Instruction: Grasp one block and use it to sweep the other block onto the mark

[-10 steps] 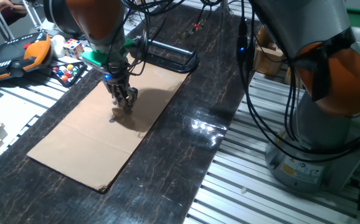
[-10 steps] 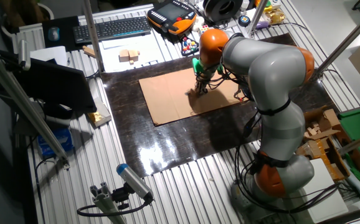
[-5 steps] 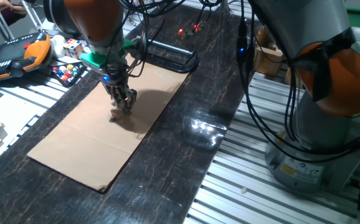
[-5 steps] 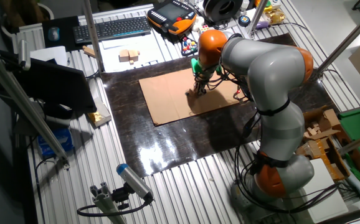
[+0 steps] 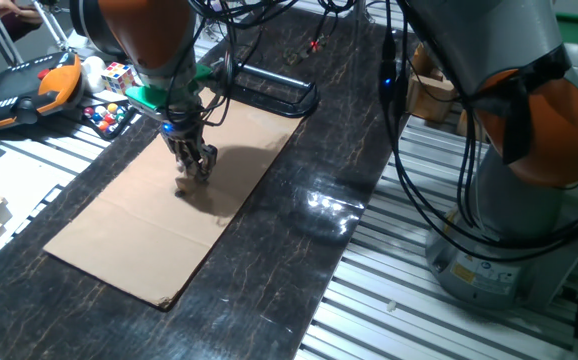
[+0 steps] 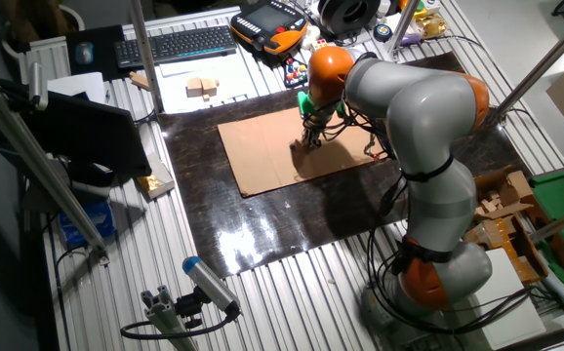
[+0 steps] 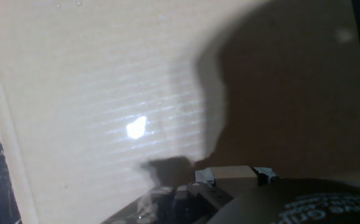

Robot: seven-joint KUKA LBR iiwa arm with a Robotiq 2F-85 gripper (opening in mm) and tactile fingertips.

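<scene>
My gripper (image 5: 195,168) stands low on the tan cardboard (image 5: 119,235), fingers pointing down. It also shows in the other fixed view (image 6: 308,138). In the hand view a small tan wooden block (image 7: 233,175) sits between my two fingertips (image 7: 205,175), so the gripper (image 7: 235,176) is shut on it. A second small block (image 5: 182,186) lies on the cardboard right by the fingertips, on their near-left side. In the hand view a dark shape (image 7: 167,168) left of the held block may be that block or its shadow. I can make out the dark dot mark just below the fingertips in a fixed view.
A black wire rack (image 5: 269,90) lies at the cardboard's far end. A teach pendant (image 5: 24,90), a puzzle cube (image 5: 119,75) and coloured balls (image 5: 109,113) lie to the left. The arm's base (image 5: 519,220) stands at the right. Cables (image 5: 409,150) hang beside it.
My gripper has shifted slightly to the left along the cardboard with the block in it. The loose block by the fingertips has barely moved.
</scene>
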